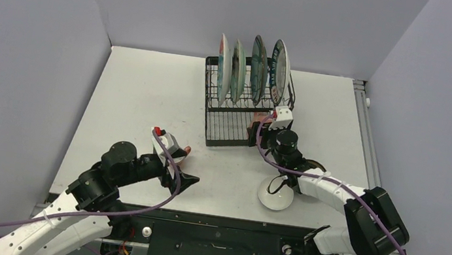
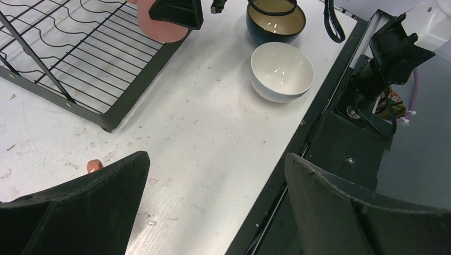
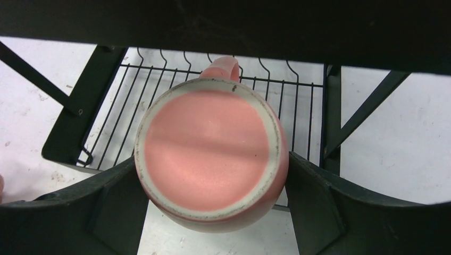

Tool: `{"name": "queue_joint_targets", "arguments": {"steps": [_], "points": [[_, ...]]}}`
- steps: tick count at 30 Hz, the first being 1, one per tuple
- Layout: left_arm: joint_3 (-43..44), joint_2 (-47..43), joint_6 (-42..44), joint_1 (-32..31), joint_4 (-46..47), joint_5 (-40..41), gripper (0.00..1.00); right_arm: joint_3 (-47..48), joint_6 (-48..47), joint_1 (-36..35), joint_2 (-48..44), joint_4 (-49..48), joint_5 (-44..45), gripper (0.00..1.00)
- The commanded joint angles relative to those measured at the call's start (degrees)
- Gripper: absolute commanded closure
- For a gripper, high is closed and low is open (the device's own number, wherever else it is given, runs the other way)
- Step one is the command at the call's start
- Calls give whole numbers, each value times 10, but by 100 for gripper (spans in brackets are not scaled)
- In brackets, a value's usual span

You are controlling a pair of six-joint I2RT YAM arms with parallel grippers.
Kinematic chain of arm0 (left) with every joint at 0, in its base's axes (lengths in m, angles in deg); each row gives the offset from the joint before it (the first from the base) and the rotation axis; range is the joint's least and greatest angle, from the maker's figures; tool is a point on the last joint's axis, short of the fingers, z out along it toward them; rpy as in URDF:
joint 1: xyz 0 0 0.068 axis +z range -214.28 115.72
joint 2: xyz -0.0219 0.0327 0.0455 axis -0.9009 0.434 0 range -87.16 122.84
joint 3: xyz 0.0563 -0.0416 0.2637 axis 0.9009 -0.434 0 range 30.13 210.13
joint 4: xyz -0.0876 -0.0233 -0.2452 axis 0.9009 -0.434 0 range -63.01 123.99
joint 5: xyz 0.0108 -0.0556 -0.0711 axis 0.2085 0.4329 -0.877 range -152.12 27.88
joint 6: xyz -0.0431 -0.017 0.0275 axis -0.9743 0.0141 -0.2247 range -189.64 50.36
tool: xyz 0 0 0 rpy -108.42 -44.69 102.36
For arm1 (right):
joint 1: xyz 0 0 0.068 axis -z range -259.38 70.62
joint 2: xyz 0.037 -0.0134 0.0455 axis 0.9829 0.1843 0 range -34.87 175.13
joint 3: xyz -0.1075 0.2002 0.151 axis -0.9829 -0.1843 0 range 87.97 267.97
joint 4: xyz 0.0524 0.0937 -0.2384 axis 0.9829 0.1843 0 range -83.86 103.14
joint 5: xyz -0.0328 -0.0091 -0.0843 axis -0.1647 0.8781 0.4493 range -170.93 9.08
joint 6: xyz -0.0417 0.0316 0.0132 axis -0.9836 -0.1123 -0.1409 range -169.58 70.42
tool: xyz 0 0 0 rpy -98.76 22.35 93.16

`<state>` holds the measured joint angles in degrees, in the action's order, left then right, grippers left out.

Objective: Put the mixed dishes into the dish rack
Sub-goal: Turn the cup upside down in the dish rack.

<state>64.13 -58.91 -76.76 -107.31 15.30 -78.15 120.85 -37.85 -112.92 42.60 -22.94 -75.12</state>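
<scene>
While my right gripper [image 3: 211, 178] clamps the pink mug [image 3: 207, 143] between both fingers [image 3: 80, 215], its base faces me, handle pointing over the lower tray of the dish rack [image 3: 88, 106].

The white desk [image 1: 141, 103] was enclosed on three sides by plain pale grey walls [image 1: 245, 11]. Its surface was marked by small scuffs and specks. A black frame [image 1: 215, 239] was fixed along the near edge. Everything was evenly lit.

Four plates [image 1: 258, 62] stand in the dish rack [image 1: 230, 128], a mug [image 3: 213, 154] at its tray edge. A bowl [image 1: 275, 197] lies before it.
</scene>
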Motion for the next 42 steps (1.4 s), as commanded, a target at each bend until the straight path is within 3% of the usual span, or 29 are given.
{"name": "queue_joint_targets", "arguments": {"steps": [1,19,42], "points": [[3,4,11,5,4,9,4,2,-9,10,15,-163,7,100],[2,12,15,8,5,10,4,2,6,33,90,-275,8,100],[2,19,16,19,7,9,4,-8,28,45,155,-268,32,100]]}}
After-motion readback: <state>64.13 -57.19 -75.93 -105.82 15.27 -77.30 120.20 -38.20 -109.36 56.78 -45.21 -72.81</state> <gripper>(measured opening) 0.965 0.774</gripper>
